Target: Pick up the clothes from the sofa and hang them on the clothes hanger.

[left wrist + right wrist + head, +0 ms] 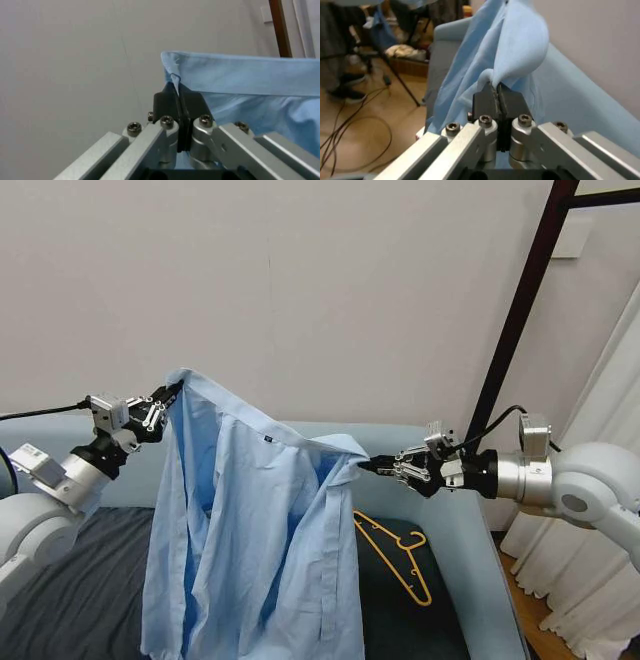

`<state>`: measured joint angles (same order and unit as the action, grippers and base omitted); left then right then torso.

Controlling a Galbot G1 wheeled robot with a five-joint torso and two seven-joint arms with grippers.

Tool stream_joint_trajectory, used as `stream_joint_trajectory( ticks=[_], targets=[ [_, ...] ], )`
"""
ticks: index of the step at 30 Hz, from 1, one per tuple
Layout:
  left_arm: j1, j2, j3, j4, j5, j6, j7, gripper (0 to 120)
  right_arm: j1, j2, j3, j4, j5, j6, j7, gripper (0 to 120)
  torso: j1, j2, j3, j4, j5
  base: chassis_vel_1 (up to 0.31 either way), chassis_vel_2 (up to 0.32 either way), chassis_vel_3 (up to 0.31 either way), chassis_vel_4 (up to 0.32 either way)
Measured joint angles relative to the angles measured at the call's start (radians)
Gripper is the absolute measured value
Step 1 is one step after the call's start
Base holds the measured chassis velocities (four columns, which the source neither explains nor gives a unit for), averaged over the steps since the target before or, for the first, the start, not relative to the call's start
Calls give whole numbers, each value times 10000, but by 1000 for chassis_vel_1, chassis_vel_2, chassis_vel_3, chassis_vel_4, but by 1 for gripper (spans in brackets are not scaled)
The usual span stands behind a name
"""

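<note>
Blue shirt (250, 530) hangs spread above the sofa (470, 565), left fingers (167, 399) and right fingers (378, 468) clamped on it

Legible text, labels, brands, numbers: none.
A small dark tag (268, 438) is sewn at the neckline of the light blue shirt (250, 520), its print too small to read. A pale plate (571, 237) on the wall (300, 280) shows no characters that can be made out.
</note>
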<state>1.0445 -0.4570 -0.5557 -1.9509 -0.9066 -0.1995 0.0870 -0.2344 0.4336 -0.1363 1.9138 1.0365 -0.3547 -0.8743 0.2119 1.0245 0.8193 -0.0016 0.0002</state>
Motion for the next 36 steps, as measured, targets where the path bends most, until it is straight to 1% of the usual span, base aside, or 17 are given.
stream_joint_trajectory(
  ticks=[2, 4, 6, 10, 14, 16, 20, 21, 25, 26, 27, 28, 29, 31, 32, 33, 36],
  targets=[
    [-134, 48, -135, 14, -25, 11, -80, 0, 562, 205, 71, -625, -638, 164, -1511, 0, 0, 0, 0, 0, -1, 0, 0, 0, 0],
    [-208, 70, -171, 6, -44, 26, -96, 0, 771, 306, 91, -814, -830, 206, -1962, 0, 0, 0, 0, 0, -2, 0, 0, 0, 0],
    [-380, 136, -297, 5, -130, 82, -149, 0, 1575, 652, 97, -1399, -1322, 259, -2903, 0, 1, -1, 1, 1, 1, 0, 0, 0, 0],
    [-497, 168, -438, 84, -195, 97, -264, 0, 2448, 919, -138, -1757, -1197, 322, -2687, 0, 1, 0, 1, 1, -3, 0, 0, 0, 0],
    [-595, 123, -645, 92, -275, 54, -586, 0, 3384, 1471, -282, -2063, -394, 555, -1264, 0, 1, 0, 0, 4, -7, 0, 0, 0, 0],
    [-545, 106, -660, 32, -276, 48, -599, 0, 3387, 1548, -248, -2011, -227, 564, -1049, 0, 1, 0, 0, 4, -4, 0, 0, 0, 0],
    [115, -355, -387, -152, 325, 56, -590, 0, 2011, 1553, -71, -1340, -620, 685, -642, 0, 0, 0, -1, 0, 0, 0, 0, 0, 0],
    [115, -355, -387, -152, 325, 56, -590, 0, 2011, 1553, -71, -1340, -620, 685, -642, 0, 0, 0, -1, 0, 0, 0, 0, 0, 0],
    [1609, -1345, -60, -320, 1469, 272, -712, 0, -261, 1692, -93, -735, -2106, 1185, 216, 0, 1, 0, 0, -4, -9, 0, 0, 0, 0],
    [1990, -1589, -43, -347, 1757, 338, -724, 0, -703, 1791, -137, -714, -2398, 1293, 490, 0, 2, 0, 0, -3, -5, 0, 0, 0, 0],
    [1990, -1589, -43, -347, 1757, 338, -724, 0, -703, 1791, -137, -714, -2398, 1293, 490, 0, 2, 0, 0, -3, -5, 0, 0, 0, 0],
    [2711, -2121, -41, -347, 2383, 421, -730, 0, -1668, 2108, -402, -823, -3083, 1654, 1403, 0, 0, 0, 0, 1, 1, 0, 0, 0, 0],
    [3003, -2371, -34, -310, 2689, 447, -730, 0, -2060, 2262, -566, -920, -3382, 1814, 1864, 0, 0, 0, 0, 5, -2, 0, 0, 0, 0],
    [3211, -2570, -22, -271, 2915, 468, -731, 0, -2352, 2403, -696, -1023, -3632, 1926, 2263, 0, 0, 0, 0, 6, -2, 0, 0, 0, 0],
    [3906, -3236, 0, -142, 3617, 574, -845, 0, -3105, 2997, -1184, -1618, -4407, 2092, 3589, 0, -1, 0, -2, -1, -3, 0, 0, 0, 0],
    [3906, -3236, 0, -142, 3617, 574, -845, 0, -3105, 2997, -1184, -1618, -4407, 2092, 3589, 0, -1, 0, -2, -1, -3, 0, 0, 0, 0],
    [4226, -3696, -6, 32, 4193, 648, -1022, 0, -3499, 3663, -1559, -2160, -4601, 1599, 4488, 0, 0, 0, -1, 5, -2, 0, 0, 0, 0]
  ],
)
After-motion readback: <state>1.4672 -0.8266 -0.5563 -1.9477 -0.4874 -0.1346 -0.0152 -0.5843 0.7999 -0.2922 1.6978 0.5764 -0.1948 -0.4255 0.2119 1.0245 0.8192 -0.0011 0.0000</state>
